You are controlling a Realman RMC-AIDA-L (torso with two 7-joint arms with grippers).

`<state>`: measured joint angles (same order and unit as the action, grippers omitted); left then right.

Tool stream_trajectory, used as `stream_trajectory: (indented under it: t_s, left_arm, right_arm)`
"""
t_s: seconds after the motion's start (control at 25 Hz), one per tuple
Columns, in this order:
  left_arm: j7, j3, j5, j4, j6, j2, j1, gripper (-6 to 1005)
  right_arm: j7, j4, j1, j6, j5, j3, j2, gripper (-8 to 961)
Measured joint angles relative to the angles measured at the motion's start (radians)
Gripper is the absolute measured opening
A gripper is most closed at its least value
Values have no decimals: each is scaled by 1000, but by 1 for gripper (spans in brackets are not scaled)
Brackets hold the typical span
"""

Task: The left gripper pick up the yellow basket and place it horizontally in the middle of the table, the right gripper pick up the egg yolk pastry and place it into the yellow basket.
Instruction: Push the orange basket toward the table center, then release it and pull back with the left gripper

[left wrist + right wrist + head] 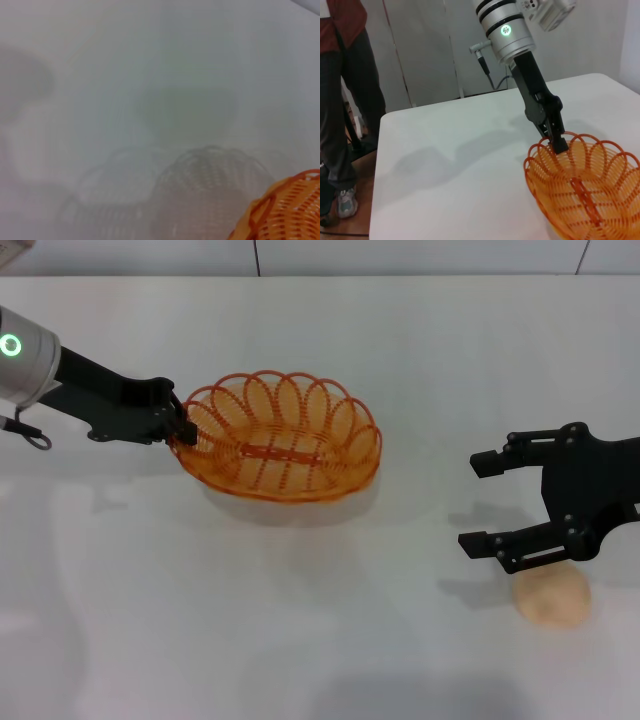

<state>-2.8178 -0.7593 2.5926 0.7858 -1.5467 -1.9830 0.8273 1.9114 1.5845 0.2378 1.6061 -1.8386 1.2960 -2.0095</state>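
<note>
Yellow basket, an orange-yellow wire oval with looped rim, is held just above the middle of the white tabletop, the left end effector pinching its left rim. Egg yolk pastry is lying well apart near the right edge, just beneath the spread-open right end effector.

translucent orange-yellow wire loops, plastic-looking and lightly glossy, on the yellow basket. smooth matt white on the table, faintly sheened. matt black, hard plastic-like casing on the left gripper and the right gripper. pale beige, smooth and matt on the egg yolk pastry.
</note>
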Motion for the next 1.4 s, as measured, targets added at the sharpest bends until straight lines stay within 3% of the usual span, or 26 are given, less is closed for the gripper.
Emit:
stream_trajectory:
  t_s: [1.4]
  left_arm:
    - [13, -3, 13, -141, 133, -42, 41, 116]
  right_arm:
    - [-5, 0, 11, 0, 1, 0, 0, 841]
